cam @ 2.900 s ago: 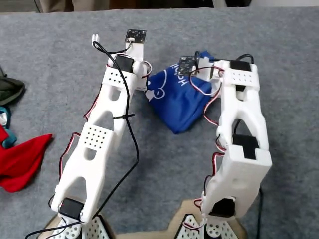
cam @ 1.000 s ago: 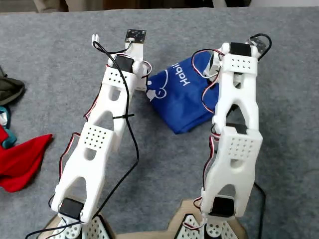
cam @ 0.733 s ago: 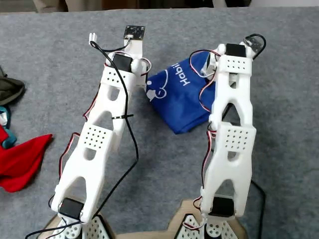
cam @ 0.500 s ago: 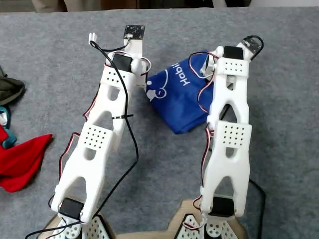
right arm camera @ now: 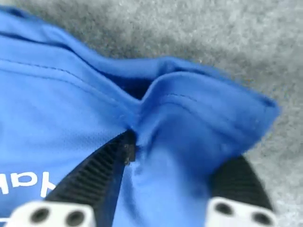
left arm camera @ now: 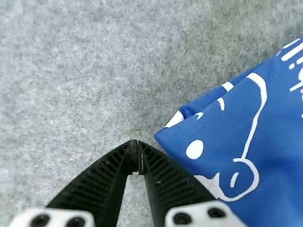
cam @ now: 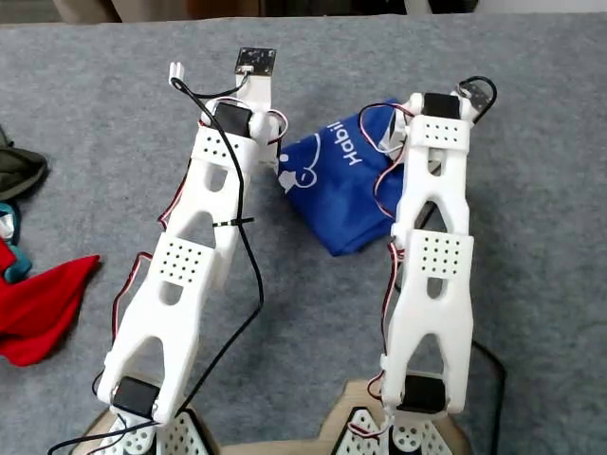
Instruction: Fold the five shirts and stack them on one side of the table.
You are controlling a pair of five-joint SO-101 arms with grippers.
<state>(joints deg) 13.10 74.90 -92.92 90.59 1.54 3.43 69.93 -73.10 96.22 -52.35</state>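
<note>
The right claw [right arm camera: 180, 158] stands open w/ a raised ridge of the blue shirt [right arm camera: 71, 94] btwn its jaws. One finger [right arm camera: 104, 175] lies on top of the cloth and the other is partly draped by it, so nothing looks pinched yet. The left claw [left arm camera: 135, 158] is closed on nothing, tips together, low over the grey counter [left arm camera: 71, 71]. It is just beside the shirt's printed corner, apparently not touching it.

In the high view the shirt sits centre-top of the frame as a rough, part-folded bundle btwn the two arms, its right part hidden under the right arm. Well apart, at the left edge of the frame, lie a red garment [cam: 43, 303], a dark green one [cam: 19, 171] and a scrap of teal cloth [cam: 8, 227], prob. more shirts waiting.

The step in hand looks like taking hold of the shirt's edge to move it. To do it well:
- The right claw should close low on the ridge and catch all layers, not just the top one.
- The left claw should stay shut and out of the way while the right one moves the shirt.
- Thin jersey prob. slips and bunches, so pull slowly, keep low over the counter and lay the shirt flat before release.

No stack is visible, so the task seems early.
</note>
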